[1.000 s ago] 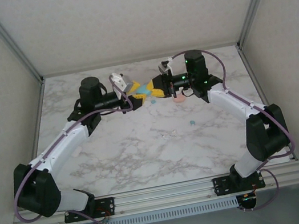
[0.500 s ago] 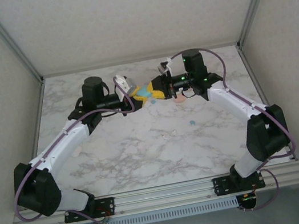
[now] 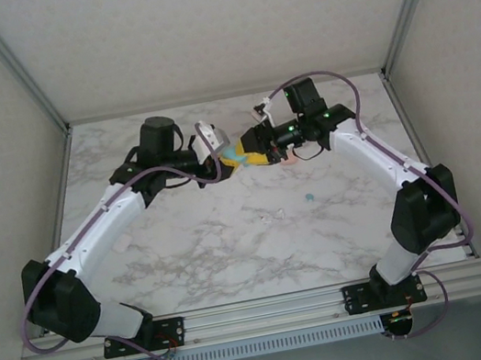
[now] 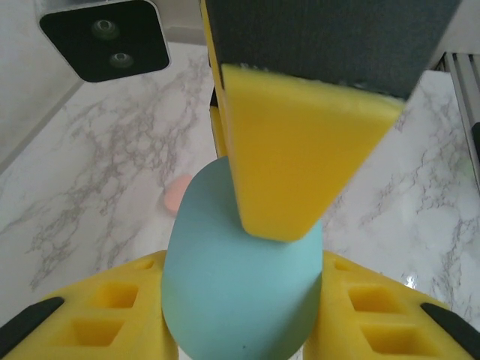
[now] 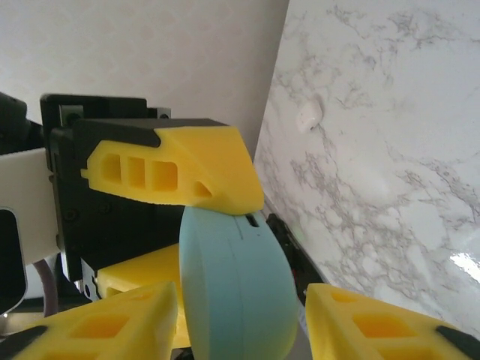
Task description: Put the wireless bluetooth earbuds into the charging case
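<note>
A teal charging case [image 3: 234,154], closed and pebble-shaped, hangs above the far middle of the table where both grippers meet. My left gripper [image 4: 241,300] is shut on it, its yellow fingers [image 4: 90,315] pressing both narrow edges. My right gripper [image 5: 241,315] is open around the same case [image 5: 232,292], with a gap showing beside its right finger [image 5: 375,322]. One right finger [image 4: 292,150] rests over the case top in the left wrist view. A teal earbud [image 3: 309,197] lies on the marble, a pale one [image 3: 275,216] near it, and a small white bud [image 5: 307,114] lies farther off.
A pink case [image 3: 290,158] lies on the table just below the right gripper, also seen as the pink case [image 4: 177,196] behind the teal one. The marble table [image 3: 235,255] is walled at the back and sides by a metal frame [image 3: 27,78].
The left gripper closed on the teal case. The right gripper's jaws opened off it, and the right wrist tilted.
</note>
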You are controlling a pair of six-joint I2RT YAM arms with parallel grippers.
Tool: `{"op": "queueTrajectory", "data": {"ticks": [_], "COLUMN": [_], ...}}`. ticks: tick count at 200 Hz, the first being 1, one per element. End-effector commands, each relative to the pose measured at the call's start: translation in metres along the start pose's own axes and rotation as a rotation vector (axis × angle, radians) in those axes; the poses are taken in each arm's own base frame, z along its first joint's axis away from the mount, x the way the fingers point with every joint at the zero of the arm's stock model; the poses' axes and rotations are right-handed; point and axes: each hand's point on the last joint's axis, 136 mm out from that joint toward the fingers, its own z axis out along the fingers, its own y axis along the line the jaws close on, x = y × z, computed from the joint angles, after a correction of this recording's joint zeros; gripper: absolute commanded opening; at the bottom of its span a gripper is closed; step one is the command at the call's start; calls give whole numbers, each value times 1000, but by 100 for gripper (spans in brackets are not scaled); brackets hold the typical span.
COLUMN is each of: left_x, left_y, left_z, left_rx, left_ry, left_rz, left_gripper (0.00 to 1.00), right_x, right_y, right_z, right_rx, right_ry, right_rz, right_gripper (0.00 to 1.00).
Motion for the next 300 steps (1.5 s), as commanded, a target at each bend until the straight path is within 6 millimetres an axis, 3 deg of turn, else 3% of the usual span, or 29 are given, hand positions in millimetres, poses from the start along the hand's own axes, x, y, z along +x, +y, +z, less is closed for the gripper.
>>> {"op": "queueTrajectory", "data": {"ticks": [1, 55, 87, 97, 163, 263, 300], "left_x": [-7, -8, -10, -10, -16, -38, -38], "left_y": [-1, -5, -2, 0, 19, 24, 21], "left_z": [0, 0, -4, -6, -27, -19, -10], "left_rx": [3, 10, -22, -33, -64, -8, 6], "left_ry": [13, 16, -26, -51, -269, -351, -313], "left_rz": [28, 41, 45, 37, -53, -50, -31], "left_gripper": [22, 27, 41, 46, 52, 54, 53], "right_x": [1, 1, -5, -8, -20, -21, -21], "right_y": [2, 1, 5, 7, 27, 43, 44], "right_z": [2, 3, 1, -1, -24, -29, -27], "right_rx": [13, 12, -42, -71, -234, -284, -284], "right_ry": [14, 13, -11, -24, -72, -64, -58], "right_rz": [-17, -21, -15, -6, 8, 5, 7], "right_gripper": [44, 29, 17, 16, 15, 17, 18]}}
